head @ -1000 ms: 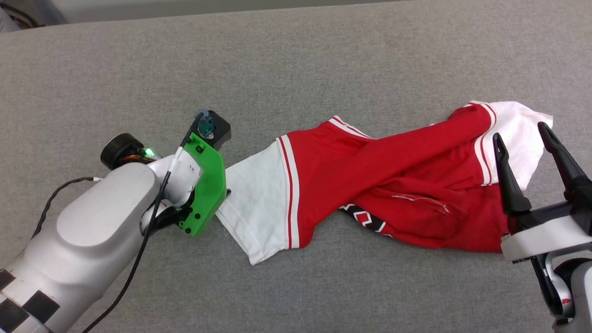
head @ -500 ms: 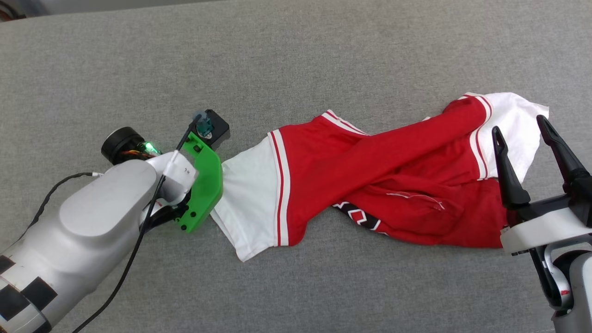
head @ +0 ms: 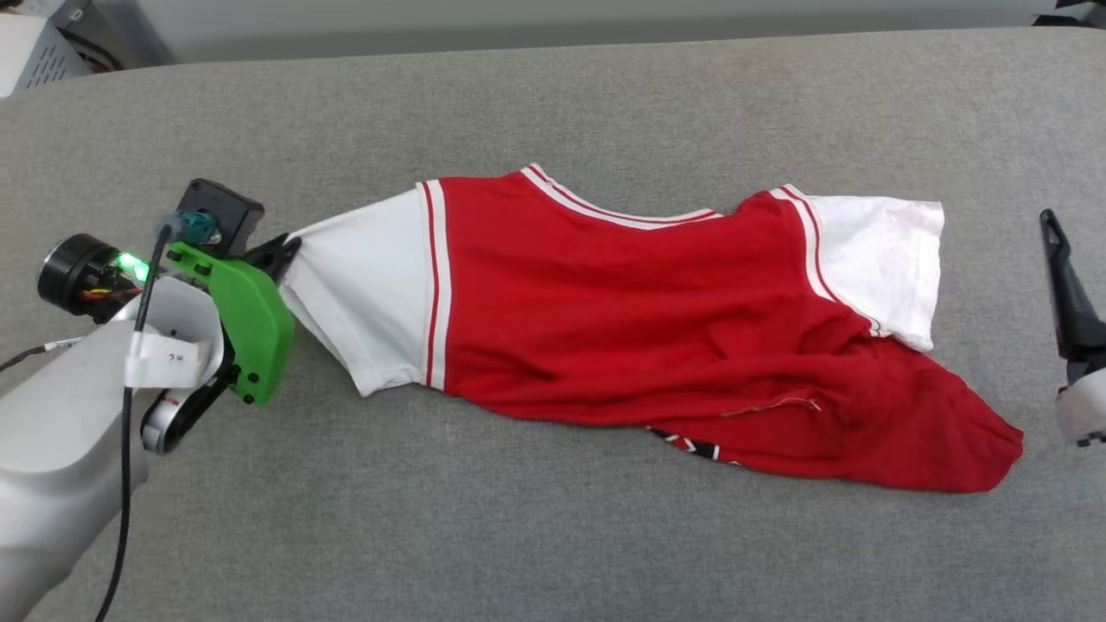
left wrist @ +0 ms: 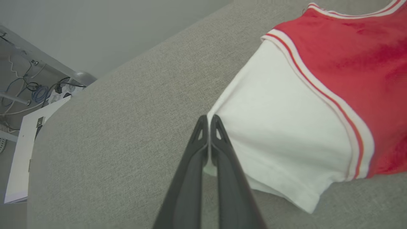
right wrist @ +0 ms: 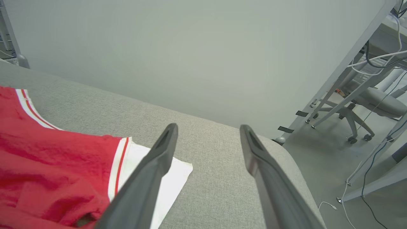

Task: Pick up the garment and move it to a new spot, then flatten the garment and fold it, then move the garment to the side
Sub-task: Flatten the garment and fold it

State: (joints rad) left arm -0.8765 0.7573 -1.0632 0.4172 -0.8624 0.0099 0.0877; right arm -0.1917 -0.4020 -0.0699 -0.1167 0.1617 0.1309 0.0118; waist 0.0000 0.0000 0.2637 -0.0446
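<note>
**Left gripper pinching a sleeve, right gripper standing wide**

Head view: the garment (head: 622, 328) is lying stretched sideways across the grey fabric surface (head: 553, 95), with its striped collar (head: 605, 210) facing the far edge. One white sleeve (head: 363, 294) is being drawn out toward the left gripper (head: 288, 247), whose dark fingers are meeting the sleeve's corner just past the green bracket (head: 251, 320). The other white sleeve (head: 881, 259) is lying flat at the opposite end. The red body is bunching down toward the near right, and a strip of black-and-white print (head: 691, 446) is peeking from under its lower edge. One finger of the right gripper (head: 1071, 294) is showing at the view's right edge, apart from the garment.

Left wrist view: the left gripper's two fingers are pressing together, closed on the corner of the white sleeve. A sliver of white cloth is showing between them lower down. The sleeve and its red-and-white trim are fanning out to the right of the fingertips.

Right wrist view: the right gripper's fingers are standing wide apart with nothing between them, pointing over the surface's far edge toward a pale wall (right wrist: 190, 57). One finger is crossing in front of the white sleeve; whether it is touching cannot be told. An office chair (right wrist: 372, 101) is standing on the floor at the right.
</note>
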